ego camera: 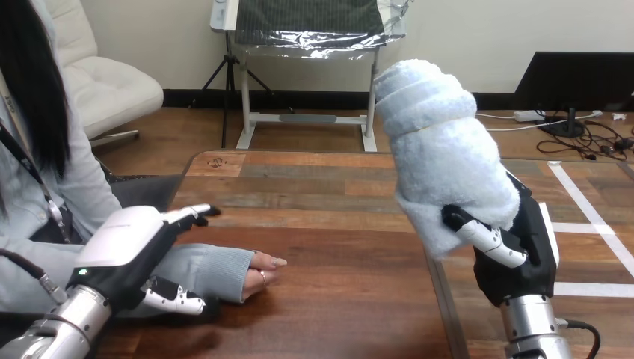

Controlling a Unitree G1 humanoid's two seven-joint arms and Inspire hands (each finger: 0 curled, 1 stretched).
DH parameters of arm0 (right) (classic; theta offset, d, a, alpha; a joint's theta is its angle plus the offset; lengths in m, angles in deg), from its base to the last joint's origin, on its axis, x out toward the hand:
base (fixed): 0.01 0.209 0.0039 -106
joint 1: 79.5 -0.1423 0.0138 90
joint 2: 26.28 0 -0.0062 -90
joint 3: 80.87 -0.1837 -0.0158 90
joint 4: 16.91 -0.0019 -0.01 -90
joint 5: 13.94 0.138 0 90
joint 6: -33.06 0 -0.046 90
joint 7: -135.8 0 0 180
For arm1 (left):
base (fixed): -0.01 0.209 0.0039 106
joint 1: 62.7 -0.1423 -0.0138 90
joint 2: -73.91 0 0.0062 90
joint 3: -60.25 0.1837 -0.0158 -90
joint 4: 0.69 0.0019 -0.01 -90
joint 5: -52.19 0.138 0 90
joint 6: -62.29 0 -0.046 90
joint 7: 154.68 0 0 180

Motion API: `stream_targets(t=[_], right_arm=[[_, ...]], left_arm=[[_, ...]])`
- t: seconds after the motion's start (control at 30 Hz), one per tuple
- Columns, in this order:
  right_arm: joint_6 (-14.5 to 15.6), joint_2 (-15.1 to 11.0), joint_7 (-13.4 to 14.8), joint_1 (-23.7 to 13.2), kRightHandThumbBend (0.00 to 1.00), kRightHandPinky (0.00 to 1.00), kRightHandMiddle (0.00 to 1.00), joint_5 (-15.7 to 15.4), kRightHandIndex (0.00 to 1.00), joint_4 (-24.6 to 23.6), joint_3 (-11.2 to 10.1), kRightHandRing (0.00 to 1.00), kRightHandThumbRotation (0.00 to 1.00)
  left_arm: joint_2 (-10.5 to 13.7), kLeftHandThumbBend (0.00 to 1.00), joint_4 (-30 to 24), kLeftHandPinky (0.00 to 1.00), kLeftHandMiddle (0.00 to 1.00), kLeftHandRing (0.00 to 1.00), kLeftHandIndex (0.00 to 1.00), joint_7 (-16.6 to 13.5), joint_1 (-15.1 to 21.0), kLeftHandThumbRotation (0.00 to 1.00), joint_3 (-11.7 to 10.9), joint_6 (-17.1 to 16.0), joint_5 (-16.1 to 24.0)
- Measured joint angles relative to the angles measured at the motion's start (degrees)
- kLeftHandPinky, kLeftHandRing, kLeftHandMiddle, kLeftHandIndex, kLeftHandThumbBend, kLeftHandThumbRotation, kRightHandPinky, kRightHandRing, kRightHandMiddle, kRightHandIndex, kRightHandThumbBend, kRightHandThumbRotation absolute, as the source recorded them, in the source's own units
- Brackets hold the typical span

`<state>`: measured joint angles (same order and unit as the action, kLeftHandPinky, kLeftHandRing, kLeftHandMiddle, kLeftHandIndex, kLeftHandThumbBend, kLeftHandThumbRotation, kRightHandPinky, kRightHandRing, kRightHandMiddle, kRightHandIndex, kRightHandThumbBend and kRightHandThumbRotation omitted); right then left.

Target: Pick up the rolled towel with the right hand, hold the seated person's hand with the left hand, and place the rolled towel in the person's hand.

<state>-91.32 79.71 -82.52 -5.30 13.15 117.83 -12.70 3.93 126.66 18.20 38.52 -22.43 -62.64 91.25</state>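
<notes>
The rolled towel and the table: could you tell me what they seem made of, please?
Rolled towel: soft terry cloth, pale, matt; its nap looks fuzzy. Table: wood or wood-look planks, slightly glossy; grain and seams show, solid or veneer unclear.

**Fig.: Wooden table (336, 224) w/ what rests on its top.**
Plank top in mixed brown tones; a seam (441, 299) runs front to back, right of centre. Left side: the person's hand (262, 273) lies on the wood, fingers loosely curled in, sleeved forearm (209, 271) flat on the top behind it. Right side: white tape strips (591, 206) stuck to the surface, well apart from the hand.
</notes>
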Motion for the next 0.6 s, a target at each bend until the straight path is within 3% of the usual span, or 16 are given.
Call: stream_targets(t=[0.6], right_arm=[[2.6,0.2,-0.3,3.5,0.69,0.19,0.35,0.2,0.35,-7.0,2.5,0.24,0.00]], left_arm=[[0.2,1.00,7.4,0.71,0.80,0.76,0.83,-0.5,4.9,0.33,4.5,0.6,2.2]])
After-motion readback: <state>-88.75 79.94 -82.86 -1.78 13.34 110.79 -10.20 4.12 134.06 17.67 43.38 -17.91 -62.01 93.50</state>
